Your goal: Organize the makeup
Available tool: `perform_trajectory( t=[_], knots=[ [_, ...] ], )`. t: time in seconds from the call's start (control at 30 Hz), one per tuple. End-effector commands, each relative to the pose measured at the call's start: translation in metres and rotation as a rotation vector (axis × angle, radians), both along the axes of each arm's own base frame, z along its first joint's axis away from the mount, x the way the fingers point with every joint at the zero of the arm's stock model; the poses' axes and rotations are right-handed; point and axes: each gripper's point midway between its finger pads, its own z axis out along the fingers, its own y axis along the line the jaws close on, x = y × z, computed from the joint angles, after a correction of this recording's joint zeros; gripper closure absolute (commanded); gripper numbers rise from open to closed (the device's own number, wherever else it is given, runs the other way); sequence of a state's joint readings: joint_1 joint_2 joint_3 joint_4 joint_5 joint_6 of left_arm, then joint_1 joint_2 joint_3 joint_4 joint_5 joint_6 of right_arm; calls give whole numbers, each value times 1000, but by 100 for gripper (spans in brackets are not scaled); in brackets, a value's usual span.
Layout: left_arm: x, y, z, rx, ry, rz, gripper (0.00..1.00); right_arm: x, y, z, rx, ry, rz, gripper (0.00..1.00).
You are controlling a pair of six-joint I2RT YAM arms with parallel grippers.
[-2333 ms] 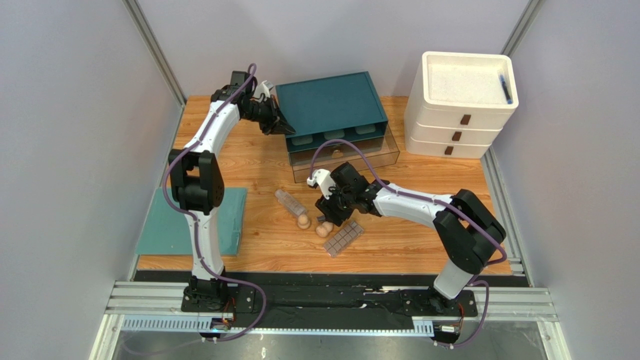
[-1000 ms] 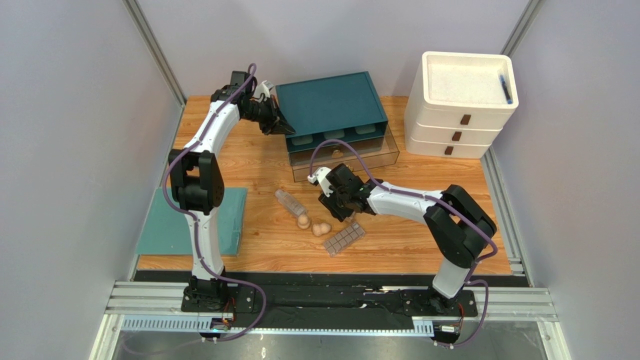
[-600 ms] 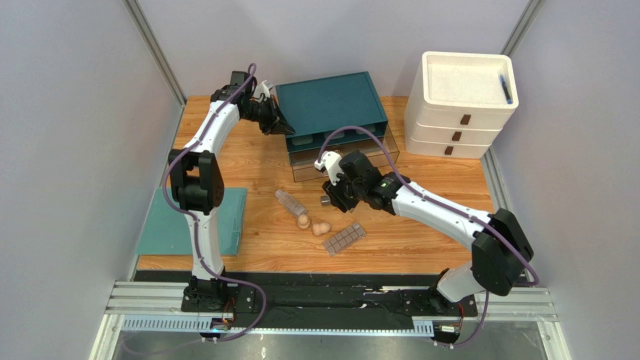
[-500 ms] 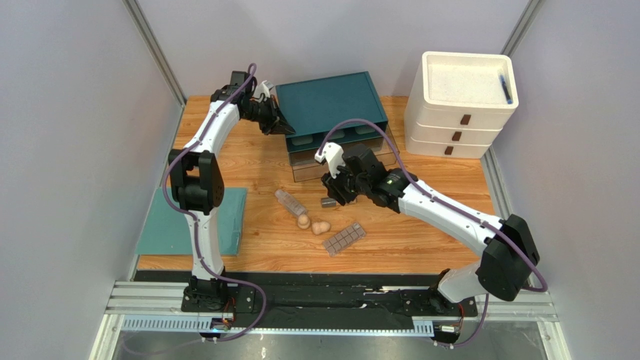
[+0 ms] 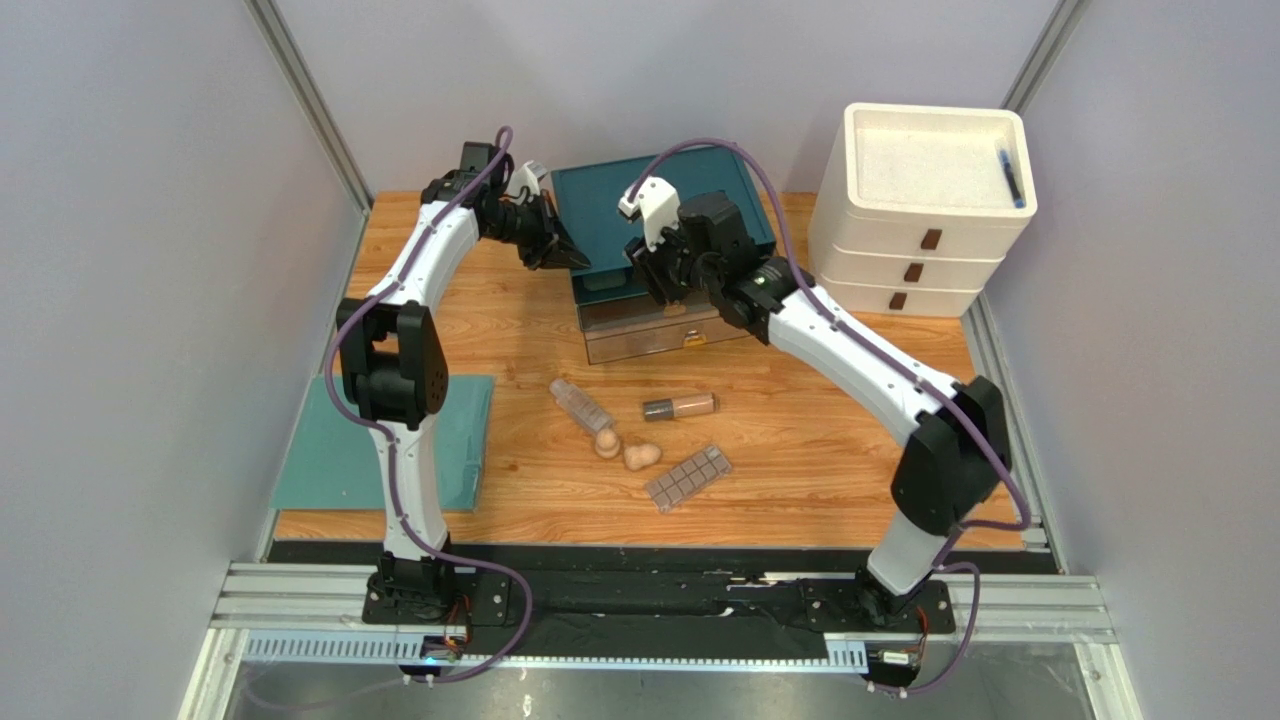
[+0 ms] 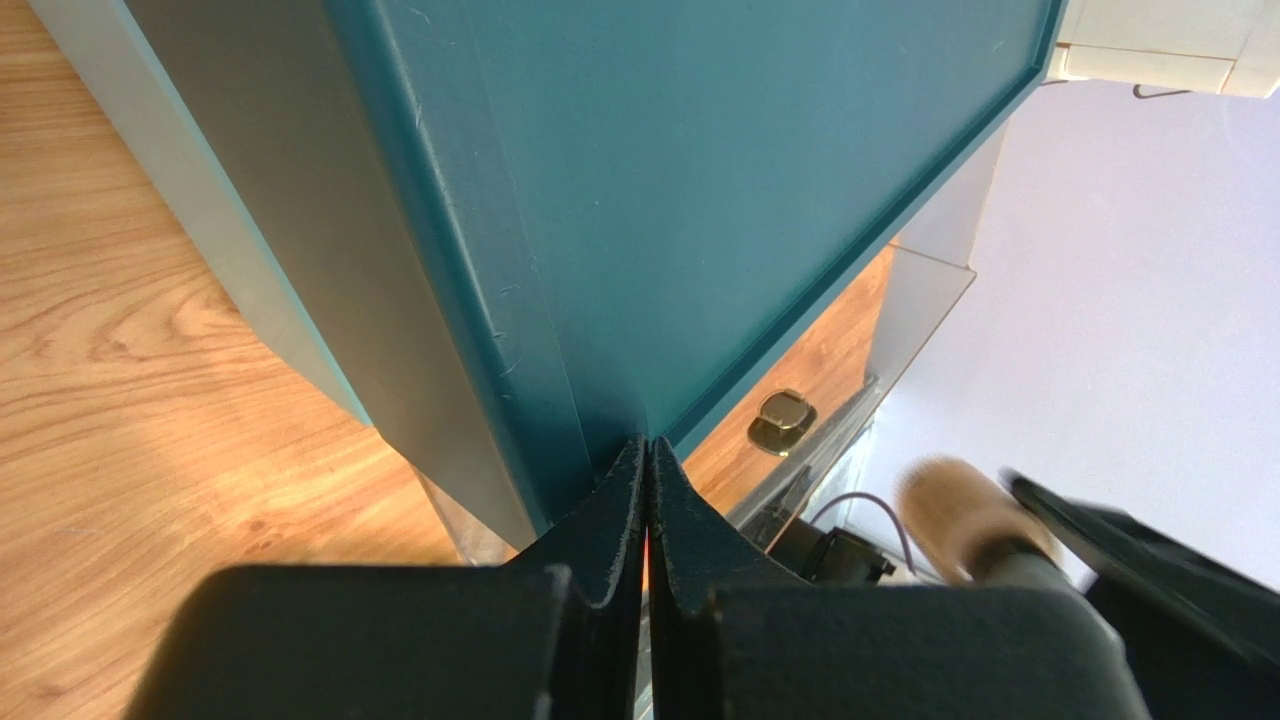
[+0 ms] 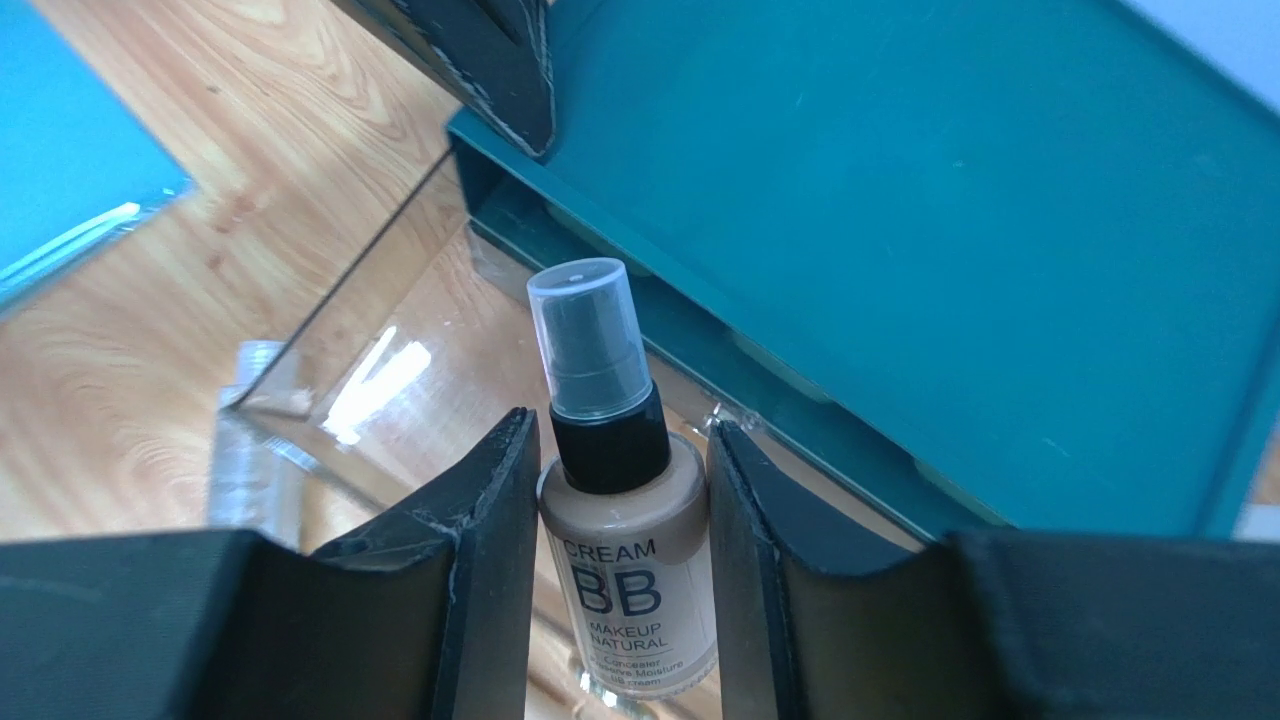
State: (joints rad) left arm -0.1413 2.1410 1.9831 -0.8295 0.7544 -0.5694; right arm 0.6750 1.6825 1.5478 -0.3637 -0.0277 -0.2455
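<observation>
Right gripper (image 7: 622, 432) has swung up off the table (image 5: 842, 450) to the organizer (image 7: 932, 225), jaws clamped on the BB bottle (image 7: 624, 563) over the open drawer (image 7: 436, 338) — drop-in looks next; left gripper (image 6: 648, 458) jaws together, pressed to the organizer's corner — tube (image 5: 679, 405), sponges (image 5: 607, 443), palette (image 5: 688, 477) not yet stowed

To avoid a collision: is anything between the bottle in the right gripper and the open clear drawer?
Nothing visible. The right gripper holds the BB cream bottle over the clear drawer, which is pulled out and open on top. The left gripper, shut, rests at the teal organizer's corner, off to the side.
</observation>
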Motion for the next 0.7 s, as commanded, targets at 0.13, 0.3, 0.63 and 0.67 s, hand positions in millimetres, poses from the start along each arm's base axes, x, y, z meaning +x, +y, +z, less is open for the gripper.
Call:
perform_trajectory(
  t=[0.13,0.3,0.63,0.67],
  knots=[
    [-13,9,-20,56,68,-4,100,31,21,-14,16,21,15,98],
    [-13,11,-19,63,65,-3,100,31,33,-38,27,118,31,78],
    [-11,16,-16,83,60,0,100,37,37,-41,45,152,3,29],
    [-10,17,-16,83,61,2,100,37,37,-39,45,147,1,29]
  ],
)
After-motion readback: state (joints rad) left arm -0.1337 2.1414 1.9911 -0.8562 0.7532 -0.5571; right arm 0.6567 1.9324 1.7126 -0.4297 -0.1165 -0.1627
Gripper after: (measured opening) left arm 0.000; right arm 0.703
